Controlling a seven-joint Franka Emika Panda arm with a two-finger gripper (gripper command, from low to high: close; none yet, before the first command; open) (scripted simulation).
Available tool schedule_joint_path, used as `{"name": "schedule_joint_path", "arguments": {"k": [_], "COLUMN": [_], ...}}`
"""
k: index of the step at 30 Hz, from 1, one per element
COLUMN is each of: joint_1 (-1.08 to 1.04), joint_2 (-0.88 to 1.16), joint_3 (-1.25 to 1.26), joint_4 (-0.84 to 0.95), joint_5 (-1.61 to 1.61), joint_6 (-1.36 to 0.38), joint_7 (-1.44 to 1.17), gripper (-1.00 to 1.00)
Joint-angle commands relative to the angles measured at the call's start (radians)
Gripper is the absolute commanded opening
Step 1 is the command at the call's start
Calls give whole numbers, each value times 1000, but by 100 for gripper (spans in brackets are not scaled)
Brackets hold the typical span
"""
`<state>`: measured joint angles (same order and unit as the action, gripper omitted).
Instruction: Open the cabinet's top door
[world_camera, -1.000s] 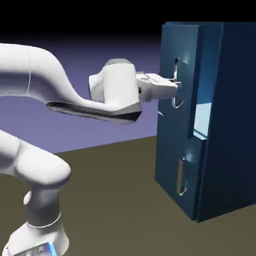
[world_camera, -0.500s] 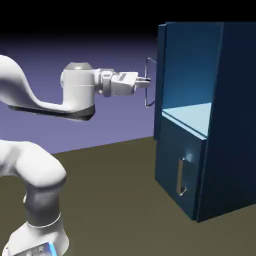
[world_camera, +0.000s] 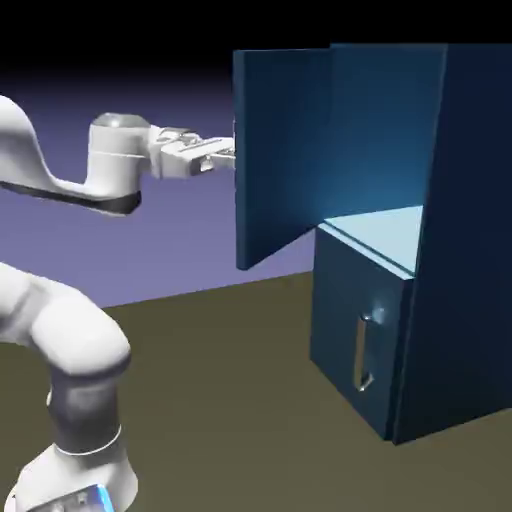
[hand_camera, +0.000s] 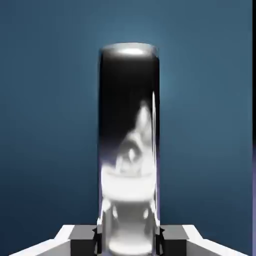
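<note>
Clearly, the top door (world_camera: 285, 150) has swung wide off the cabinet (world_camera: 470, 240), so opening it looks nearly done; half a second ago it stood about edge-on. It now reaches out toward my arm (world_camera: 115, 165), which has drawn back. My claw (hand_camera: 128, 240) is clamped on its handle (hand_camera: 128, 120) (shiny thing, full of reflections).
</note>
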<state>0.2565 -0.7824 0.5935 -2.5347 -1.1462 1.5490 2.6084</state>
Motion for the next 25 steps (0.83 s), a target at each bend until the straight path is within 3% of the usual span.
{"name": "schedule_joint_path", "arguments": {"k": [1,16,25], "joint_1": [-18,-404,-665], "joint_2": [28,483,648], "joint_3": [34,569,895], "joint_4": [30,503,624], "joint_5": [22,139,111], "joint_6": [-45,-654,-832], "joint_7": [7,170,252], "gripper": [-100,-100,-100]}}
